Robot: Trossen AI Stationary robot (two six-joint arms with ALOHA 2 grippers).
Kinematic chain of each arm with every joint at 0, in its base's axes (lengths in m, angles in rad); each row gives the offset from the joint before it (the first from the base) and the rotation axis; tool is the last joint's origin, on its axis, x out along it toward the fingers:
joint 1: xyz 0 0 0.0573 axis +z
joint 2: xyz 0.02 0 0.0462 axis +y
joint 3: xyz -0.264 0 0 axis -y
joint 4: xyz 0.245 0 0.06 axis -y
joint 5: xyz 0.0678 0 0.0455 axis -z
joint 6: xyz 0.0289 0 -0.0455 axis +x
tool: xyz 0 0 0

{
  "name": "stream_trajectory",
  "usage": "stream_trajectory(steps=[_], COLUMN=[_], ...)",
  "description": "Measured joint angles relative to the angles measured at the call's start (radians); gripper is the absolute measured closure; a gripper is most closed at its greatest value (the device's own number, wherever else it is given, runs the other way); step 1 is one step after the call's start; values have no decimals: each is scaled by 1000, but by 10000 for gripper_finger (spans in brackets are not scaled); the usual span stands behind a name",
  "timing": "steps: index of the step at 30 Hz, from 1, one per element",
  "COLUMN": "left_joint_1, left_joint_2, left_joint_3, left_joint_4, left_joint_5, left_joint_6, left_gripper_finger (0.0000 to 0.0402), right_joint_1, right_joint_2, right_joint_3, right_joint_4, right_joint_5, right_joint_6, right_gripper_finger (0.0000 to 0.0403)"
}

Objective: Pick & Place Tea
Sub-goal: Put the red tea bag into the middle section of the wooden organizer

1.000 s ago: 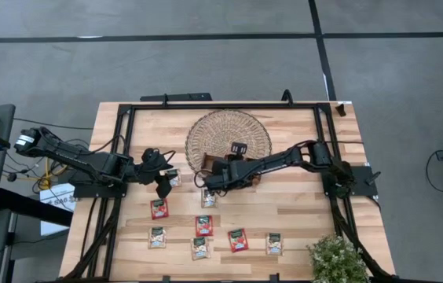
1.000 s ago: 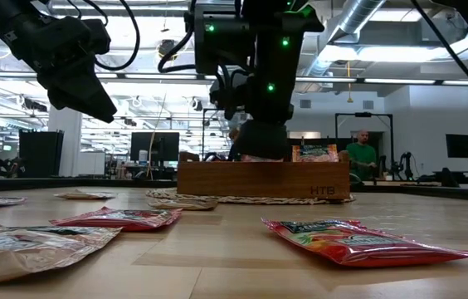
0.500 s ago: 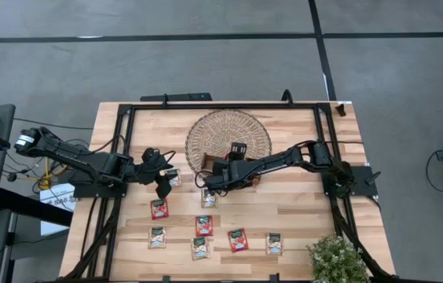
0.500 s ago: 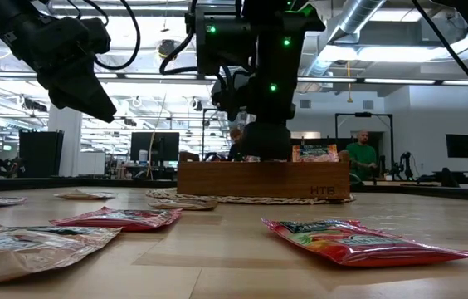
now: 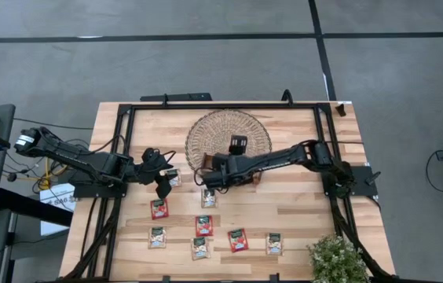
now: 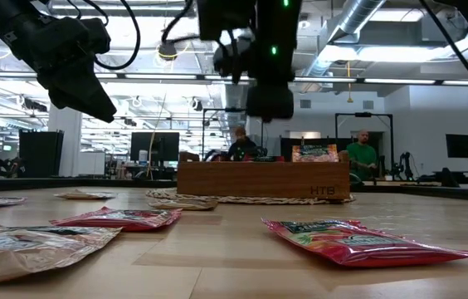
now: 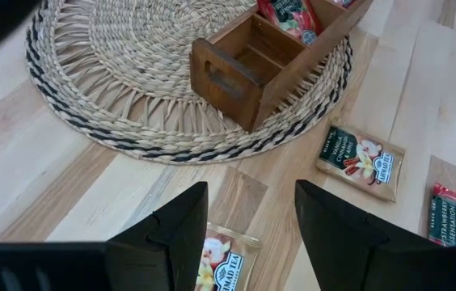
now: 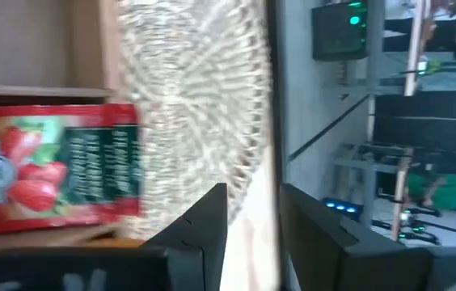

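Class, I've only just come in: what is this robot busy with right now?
It is sorting tea sachets from the wooden table into a wooden tray on a woven mat. The right gripper is by the tray with open, empty jaws; a red sachet lies in one compartment. The left gripper hovers open above a cream sachet.

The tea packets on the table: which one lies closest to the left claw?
The cream packet right beside the left gripper, just off the woven mat. The other loose packets lie farther down the table.
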Motion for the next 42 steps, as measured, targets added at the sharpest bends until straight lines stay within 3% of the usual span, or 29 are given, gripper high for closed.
stream_trajectory(steps=[5, 7, 10, 15, 18, 28, 42], left_joint_1=[0, 0, 0, 0, 0, 0, 0], left_joint_2=[0, 0, 0, 0, 0, 0, 0], left_joint_3=[0, 0, 0, 0, 0, 0, 0], left_joint_4=[0, 0, 0, -2, -2, -1, 0], left_joint_5=[0, 0, 9, 35, 36, 50, 105], left_joint_6=[0, -1, -2, -5, -5, -6, -8], left_gripper_finger=[223, 223, 223, 223, 223, 223, 223], right_joint_1=[8, 11, 14, 23, 63, 288, 347], right_joint_2=[0, -18, -52, -118, -149, -143, -142], right_joint_3=[141, 176, 222, 215, 215, 209, -132], right_joint_4=[-152, -148, -149, -148, -150, -86, 341], right_joint_5=[25, -27, -256, -818, -964, -948, -934], right_joint_6=[53, 60, 42, -3, 8, -87, -52], right_gripper_finger=[308, 313, 319, 324, 324, 324, 321])
